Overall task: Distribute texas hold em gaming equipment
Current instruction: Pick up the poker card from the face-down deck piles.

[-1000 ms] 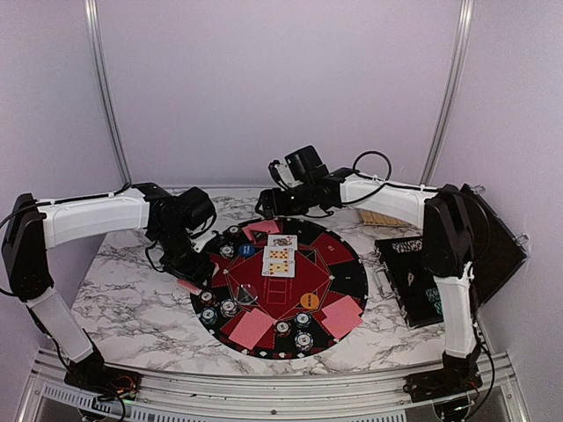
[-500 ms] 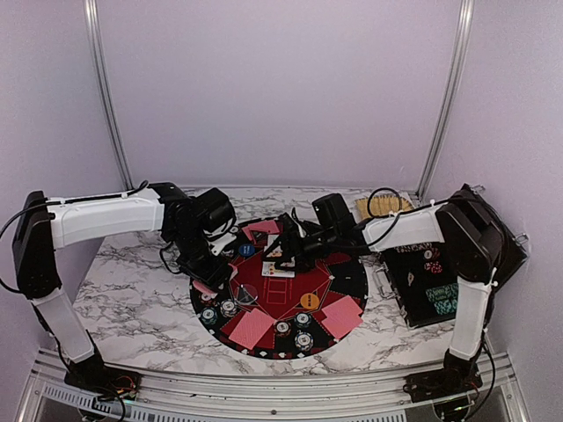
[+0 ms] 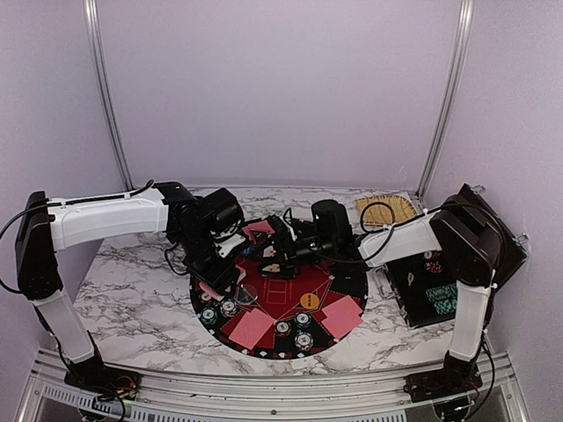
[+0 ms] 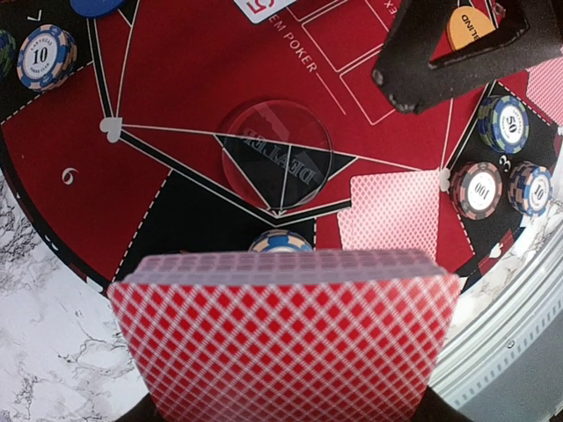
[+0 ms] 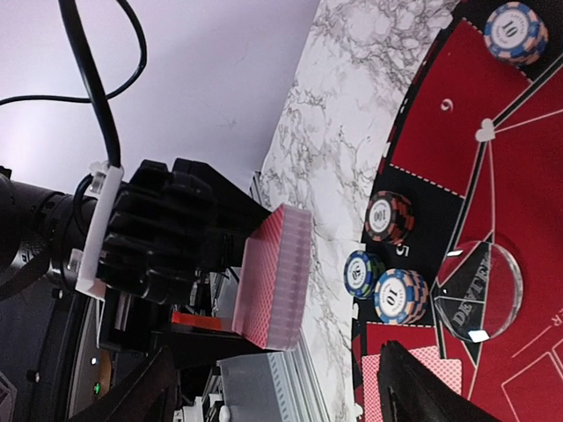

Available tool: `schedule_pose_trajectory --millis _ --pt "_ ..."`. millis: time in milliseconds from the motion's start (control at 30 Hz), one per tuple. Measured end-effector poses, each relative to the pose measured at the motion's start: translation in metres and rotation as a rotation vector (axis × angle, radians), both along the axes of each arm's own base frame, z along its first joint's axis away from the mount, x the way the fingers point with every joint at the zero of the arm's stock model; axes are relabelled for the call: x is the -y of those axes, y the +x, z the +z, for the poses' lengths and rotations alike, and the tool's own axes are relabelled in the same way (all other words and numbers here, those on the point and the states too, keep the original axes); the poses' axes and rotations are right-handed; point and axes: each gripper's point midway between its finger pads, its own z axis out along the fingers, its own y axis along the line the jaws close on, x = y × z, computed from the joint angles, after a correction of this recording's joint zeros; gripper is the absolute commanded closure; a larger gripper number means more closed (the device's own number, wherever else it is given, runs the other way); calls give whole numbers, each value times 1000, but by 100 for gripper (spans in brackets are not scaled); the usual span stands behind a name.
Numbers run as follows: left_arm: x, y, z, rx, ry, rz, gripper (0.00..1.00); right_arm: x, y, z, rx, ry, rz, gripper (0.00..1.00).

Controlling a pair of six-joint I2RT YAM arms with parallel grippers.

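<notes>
Red lattice-backed cards form a thick, squared deck (image 4: 286,338), clamped in the left hand (image 3: 214,274) just above the left edge of the round mat (image 4: 176,88). The right hand (image 3: 274,249) reaches across with its fingers wide apart, holding nothing. To my eye it is after the top card: best to pinch only that thin, slick edge and peel it sideways, or several may slide off together. Striped chips (image 4: 482,188) stand in short stacks along the mat's rim, a clear disc button (image 4: 275,156) lies flat on it, all on the veined marble surface (image 3: 132,299)
</notes>
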Motion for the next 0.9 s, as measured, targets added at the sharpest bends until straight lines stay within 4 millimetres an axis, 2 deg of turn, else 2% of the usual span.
schedule_pose_trajectory --millis 100,367,633,733,900 --pt "1 0 1 2 -1 -2 66 -5 -3 0 -13 17 10 25" --pt "1 -2 1 -3 3 -6 66 -13 -8 -18 -82 8 19 26" --pt "0 -2 1 -1 5 -16 66 -28 -6 -15 -97 31 30 27" --pt "0 -2 1 -1 5 -17 66 -34 -6 -11 -97 42 37 29" --pt "0 -2 1 0 7 -15 66 -41 -8 -17 -105 36 46 36"
